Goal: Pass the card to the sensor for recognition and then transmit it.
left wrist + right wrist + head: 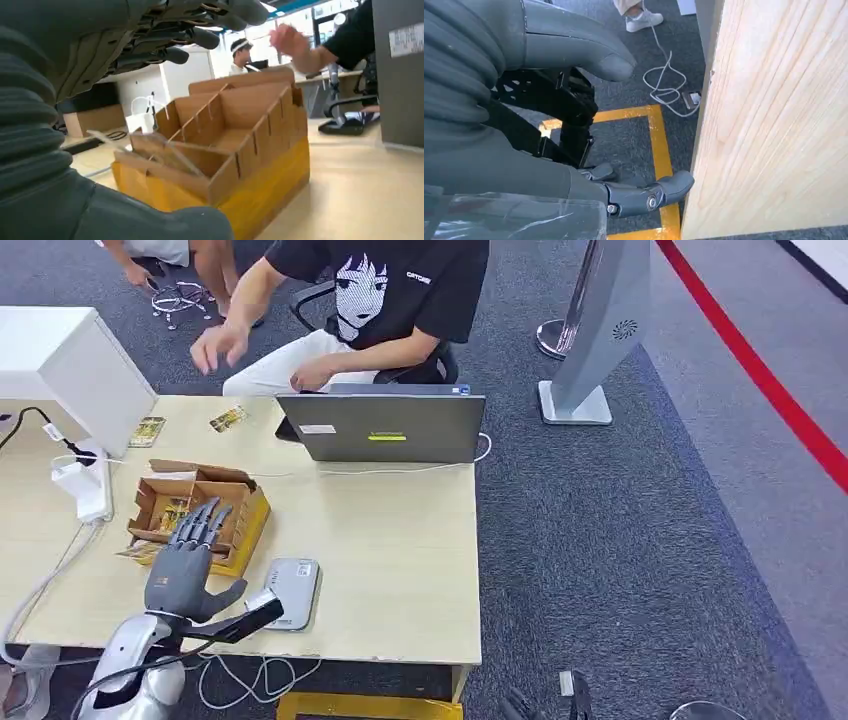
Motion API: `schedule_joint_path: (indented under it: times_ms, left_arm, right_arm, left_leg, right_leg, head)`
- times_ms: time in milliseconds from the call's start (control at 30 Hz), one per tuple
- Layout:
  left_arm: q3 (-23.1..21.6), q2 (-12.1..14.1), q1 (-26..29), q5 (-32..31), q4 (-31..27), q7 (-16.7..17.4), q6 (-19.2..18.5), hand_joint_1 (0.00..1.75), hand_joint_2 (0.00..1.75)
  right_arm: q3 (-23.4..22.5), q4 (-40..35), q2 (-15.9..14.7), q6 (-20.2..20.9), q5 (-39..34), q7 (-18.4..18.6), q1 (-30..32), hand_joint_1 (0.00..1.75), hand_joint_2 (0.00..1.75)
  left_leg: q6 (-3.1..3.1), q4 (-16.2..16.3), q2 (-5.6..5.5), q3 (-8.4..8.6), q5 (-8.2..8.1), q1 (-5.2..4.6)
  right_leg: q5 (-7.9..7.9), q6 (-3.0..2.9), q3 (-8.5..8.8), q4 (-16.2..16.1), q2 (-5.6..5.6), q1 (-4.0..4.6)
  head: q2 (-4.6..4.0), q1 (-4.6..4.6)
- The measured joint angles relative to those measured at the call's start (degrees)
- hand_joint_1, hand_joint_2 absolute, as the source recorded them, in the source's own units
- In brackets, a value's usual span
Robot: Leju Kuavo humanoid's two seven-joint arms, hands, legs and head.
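Your left hand [185, 558] hangs over the near edge of the cardboard box [240, 502], fingers stretched out and apart, nothing in them. Left wrist view confirms it: the fingers [200, 37] spread above the divided box, no card pinched.

Cards sit in the box compartments; one [172, 514] shows inside it in the head view, and a loose one [107, 141] sticks out at the box's near corner in the left wrist view. More cards lie on the table [400, 560]: one [147, 430] by the white block, one [228, 419] near the laptop [382, 427].

The sensor [293, 592], a flat grey pad, lies just beside the box toward you, nothing on it.

Your right hand [614, 192] hangs below the table edge over the carpet, fingers loosely apart, holding nothing.

A person sits behind the laptop with one hand [218, 344] raised over the far edge.

Progress, judged from this: early. No card picked, nothing scanned, nothing handed over. Left to do: grasp a card from the box, hold it to the sensor, then pass it on.
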Motion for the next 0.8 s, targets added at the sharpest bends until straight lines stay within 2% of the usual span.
schedule_joint_path:
  times_ms: [200,333,467,633,800]
  left_arm:
    - [-0.5,1.29,2.21,-0.24,0.92,0.28,0.83,0.0,1.75]
    - [-0.55,1.68,2.47,-0.55,1.14,0.42,1.88,0.0,1.75]
    - [-0.55,1.79,2.31,-2.27,1.14,1.95,4.68,0.0,1.75]
    - [-0.55,2.1,2.18,-2.67,1.14,2.08,5.07,0.0,1.75]
    - [-0.55,3.22,1.61,-9.64,1.73,5.53,9.77,0.0,1.75]
  right_arm:
    - [0.0,0.0,0.0,-0.37,0.35,-0.02,0.05,0.0,1.75]
    - [0.0,0.0,0.02,-0.57,0.44,-0.04,0.08,0.0,1.75]
    - [0.0,0.0,0.04,-0.52,0.55,-0.15,0.12,0.0,1.75]
    - [0.0,0.0,0.04,-0.52,0.57,-0.15,0.18,0.0,1.75]
    - [0.0,0.0,0.07,-0.24,1.03,-0.09,0.17,0.0,1.75]
  left_leg:
    - [0.0,0.0,-0.04,0.0,0.0,0.0]
    - [0.0,0.0,-0.04,0.0,0.01,0.0]
    - [0.0,0.0,-0.04,0.0,0.01,0.0]
    - [0.0,0.0,-0.04,0.0,0.01,0.0]
    - [0.0,0.0,-0.04,0.0,0.01,0.0]
  right_leg:
    - [0.0,0.0,0.02,0.0,-0.05,0.0]
    - [0.0,0.0,0.02,0.0,-0.04,0.0]
    - [0.0,0.0,0.02,0.0,-0.04,0.0]
    - [0.0,0.0,0.02,0.0,-0.03,0.0]
    - [0.0,0.0,0.02,0.0,-0.04,0.0]
  head:
    - [0.0,0.0]
    - [-0.02,0.0]
    - [0.0,0.0]
    - [0.0,-0.02]
    - [-0.02,0.0]
